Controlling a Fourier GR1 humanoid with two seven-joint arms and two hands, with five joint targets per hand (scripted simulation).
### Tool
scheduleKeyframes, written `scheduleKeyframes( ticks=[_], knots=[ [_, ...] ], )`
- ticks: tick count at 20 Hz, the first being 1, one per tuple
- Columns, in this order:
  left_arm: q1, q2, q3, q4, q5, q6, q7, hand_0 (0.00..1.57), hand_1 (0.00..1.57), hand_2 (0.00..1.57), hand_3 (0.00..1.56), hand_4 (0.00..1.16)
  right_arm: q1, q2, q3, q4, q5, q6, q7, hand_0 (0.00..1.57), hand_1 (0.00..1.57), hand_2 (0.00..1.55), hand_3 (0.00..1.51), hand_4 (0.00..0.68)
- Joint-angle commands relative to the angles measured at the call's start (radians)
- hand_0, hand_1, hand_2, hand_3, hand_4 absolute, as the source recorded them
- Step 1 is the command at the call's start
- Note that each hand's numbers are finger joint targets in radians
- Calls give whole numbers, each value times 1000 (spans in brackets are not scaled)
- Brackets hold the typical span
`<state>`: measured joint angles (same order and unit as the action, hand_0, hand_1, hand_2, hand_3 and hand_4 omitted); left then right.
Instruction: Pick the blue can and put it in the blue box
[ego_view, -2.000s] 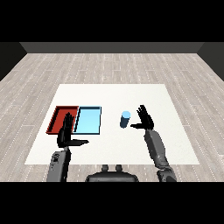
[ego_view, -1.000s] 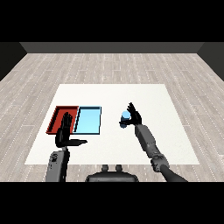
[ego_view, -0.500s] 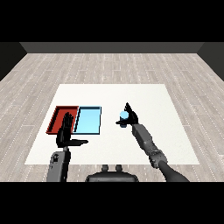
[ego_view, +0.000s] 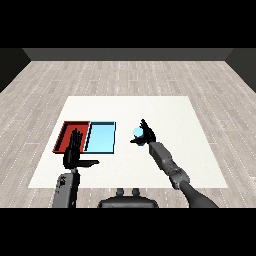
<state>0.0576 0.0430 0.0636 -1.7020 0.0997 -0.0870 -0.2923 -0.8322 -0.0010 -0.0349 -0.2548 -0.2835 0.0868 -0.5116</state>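
The blue can (ego_view: 138, 135) stands upright on the white table (ego_view: 165, 111), to the right of the light blue tray (ego_view: 100, 137). My right hand (ego_view: 148, 134) is against the can's right side, thumb and fingers curling round it. My left hand (ego_view: 75, 152) is raised with straight fingers and thumb stuck out, in front of the red tray (ego_view: 67, 135) and the blue tray's near left corner. Both trays hold nothing.
The red tray and the light blue tray lie side by side at the table's left. The table's near edge (ego_view: 125, 187) runs beneath both forearms.
My right hand has moved left and forward from beside the can to close around it. The left hand has stayed where it was, and the can has shifted a little to the left.
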Motion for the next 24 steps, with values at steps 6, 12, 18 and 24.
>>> scheduleKeyframes(
  ticks=[6, 12, 18, 24],
  knots=[
    [43, -29, -20, -46, -18, 28, 6, 0, 0, 0, 0, 0, -96, 1, 52, 109, -32, -219, 68, 1392, 1392, 1408, 1338, 431],
    [7, 14, 29, -4, 8, 2, -7, 0, 0, 0, 0, 0, -89, 1, 211, 133, 41, -355, 116, 1493, 1493, 1531, 1487, 535],
    [-97, 24, 43, 54, 46, -15, 35, 0, 0, 0, 0, 0, -53, 1, 250, 58, 23, -381, 125, 1546, 1546, 1526, 1466, 551],
    [-2, 15, -8, -33, 5, -15, 45, 0, 0, 0, 0, 0, -80, -36, 233, -76, 64, -306, 121, 1493, 1493, 1464, 1398, 562]
  ],
)
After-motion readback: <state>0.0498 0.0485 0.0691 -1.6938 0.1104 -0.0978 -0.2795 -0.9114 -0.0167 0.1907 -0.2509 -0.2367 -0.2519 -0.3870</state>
